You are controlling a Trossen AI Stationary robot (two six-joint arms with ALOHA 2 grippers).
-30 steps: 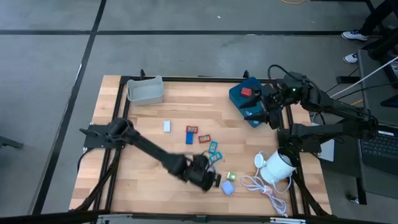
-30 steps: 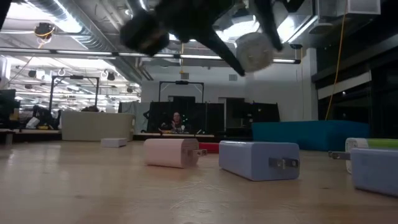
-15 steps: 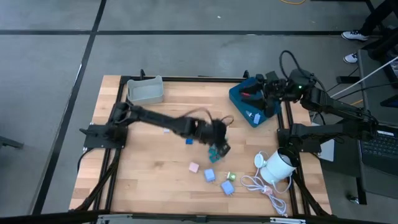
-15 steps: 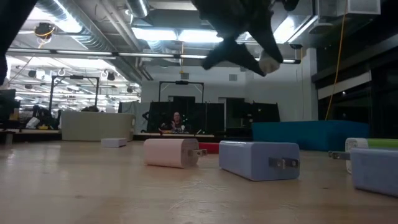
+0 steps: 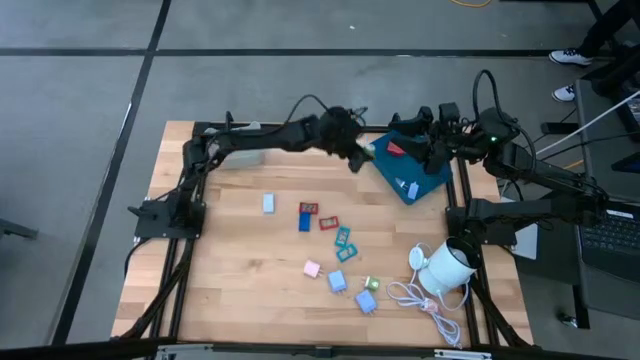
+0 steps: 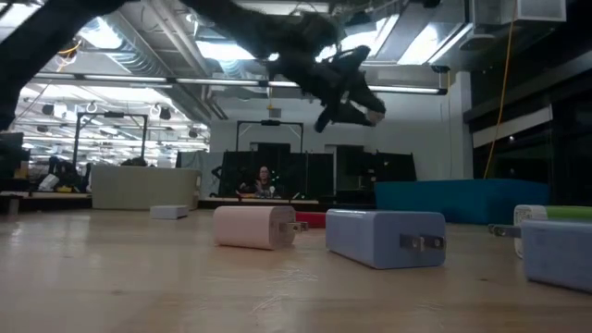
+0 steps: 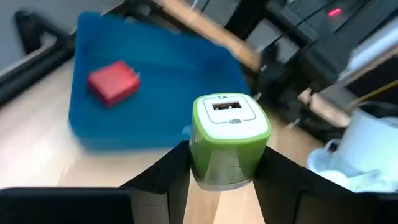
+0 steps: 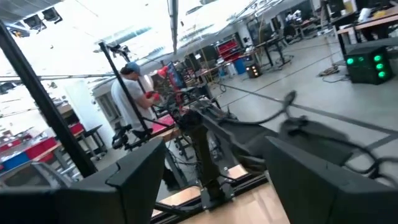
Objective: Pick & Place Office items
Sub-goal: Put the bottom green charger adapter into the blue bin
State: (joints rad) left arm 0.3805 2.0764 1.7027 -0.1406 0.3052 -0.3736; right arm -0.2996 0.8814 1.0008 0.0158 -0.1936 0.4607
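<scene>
Where the high view looks straight down, the left gripper [image 5: 358,153] hangs at the table's twelve o'clock edge just beside the blue tray [image 5: 410,170], while the right gripper [image 5: 432,150] spreads released over that tray; what the left holds is too small to tell there. Across the low view, a pink charger [image 6: 254,227] and a light blue charger [image 6: 384,239] lie with prongs toward three o'clock, a third piece cut off at the edge. Through the left wrist view, the fingers [image 7: 163,180] clench a green charger [image 7: 229,140], long axis along them, USB face outward, above the tray's near rim, a red charger [image 7: 113,81] lying inside.
</scene>
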